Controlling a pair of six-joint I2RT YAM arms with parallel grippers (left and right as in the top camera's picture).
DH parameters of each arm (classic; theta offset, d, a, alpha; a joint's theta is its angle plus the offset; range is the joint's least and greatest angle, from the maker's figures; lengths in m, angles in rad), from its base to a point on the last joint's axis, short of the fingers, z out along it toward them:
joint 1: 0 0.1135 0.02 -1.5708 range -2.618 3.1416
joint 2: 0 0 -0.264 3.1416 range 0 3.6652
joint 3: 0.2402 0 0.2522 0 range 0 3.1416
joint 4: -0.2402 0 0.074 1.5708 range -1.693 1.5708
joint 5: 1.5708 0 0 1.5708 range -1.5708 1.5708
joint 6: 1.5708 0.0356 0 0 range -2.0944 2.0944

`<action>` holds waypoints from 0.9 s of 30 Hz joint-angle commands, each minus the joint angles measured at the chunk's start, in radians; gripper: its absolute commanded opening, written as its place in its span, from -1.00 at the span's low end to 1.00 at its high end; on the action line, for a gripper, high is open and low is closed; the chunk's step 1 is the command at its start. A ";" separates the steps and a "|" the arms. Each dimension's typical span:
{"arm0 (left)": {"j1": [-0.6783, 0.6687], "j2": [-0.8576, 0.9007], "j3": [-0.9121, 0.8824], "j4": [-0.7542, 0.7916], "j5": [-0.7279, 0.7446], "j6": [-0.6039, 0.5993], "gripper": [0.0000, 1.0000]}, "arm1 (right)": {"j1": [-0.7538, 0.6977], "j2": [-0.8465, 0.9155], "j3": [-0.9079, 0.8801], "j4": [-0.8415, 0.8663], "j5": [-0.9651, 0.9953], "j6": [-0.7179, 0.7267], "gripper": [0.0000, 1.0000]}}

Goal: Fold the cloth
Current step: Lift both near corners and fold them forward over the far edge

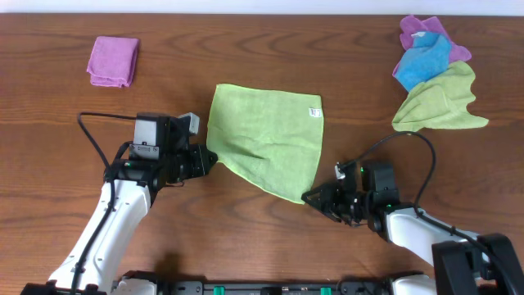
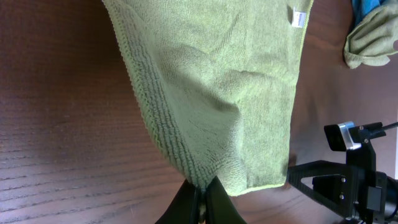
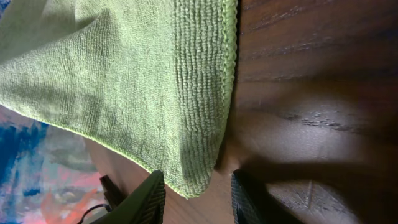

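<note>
The cloth (image 1: pixel 266 143) is bright lime green and lies spread on the wooden table, its white tag (image 1: pixel 313 111) at the far right corner. My left gripper (image 1: pixel 214 160) is shut on the cloth's near left corner; in the left wrist view the fabric (image 2: pixel 217 93) runs into the closed fingertips (image 2: pixel 202 186). My right gripper (image 1: pixel 309 197) stands open at the near right corner. The right wrist view has that corner (image 3: pixel 193 180) lying between the two fingers (image 3: pixel 149 193), with a gap on either side.
A folded purple cloth (image 1: pixel 113 60) lies at the back left. A pile of purple, blue and olive-green cloths (image 1: pixel 434 78) sits at the back right. The right arm (image 2: pixel 348 177) shows in the left wrist view beside the cloth's edge.
</note>
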State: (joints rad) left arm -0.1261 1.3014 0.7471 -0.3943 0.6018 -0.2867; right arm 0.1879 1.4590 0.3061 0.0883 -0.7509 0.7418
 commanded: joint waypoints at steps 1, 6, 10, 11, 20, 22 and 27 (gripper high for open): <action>0.003 -0.009 0.017 -0.006 -0.002 0.021 -0.89 | 0.025 0.037 -0.031 -0.020 0.192 0.000 -0.31; 0.003 -0.009 0.017 -0.006 0.001 0.021 -0.89 | 0.049 0.037 -0.029 -0.008 0.205 0.024 -0.39; 0.003 -0.009 0.017 -0.006 0.001 0.021 -0.89 | 0.066 0.037 -0.027 0.018 0.205 0.038 -0.38; 0.003 -0.009 0.017 -0.006 0.002 0.021 -0.89 | 0.072 0.037 -0.027 0.027 0.204 0.048 -0.42; 0.003 -0.009 0.017 -0.010 0.002 0.021 -0.89 | 0.074 0.026 -0.009 0.010 0.166 0.050 -0.97; 0.003 -0.010 0.017 -0.023 0.003 0.021 -0.89 | 0.074 -0.009 0.028 -0.050 0.173 0.024 -0.97; 0.001 -0.029 0.017 -0.089 0.000 0.021 -0.89 | 0.072 -0.113 0.214 -0.338 0.304 -0.093 -0.97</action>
State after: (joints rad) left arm -0.1261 1.2984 0.7475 -0.4652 0.6025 -0.2836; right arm 0.2466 1.3964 0.4213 -0.1810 -0.5617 0.7330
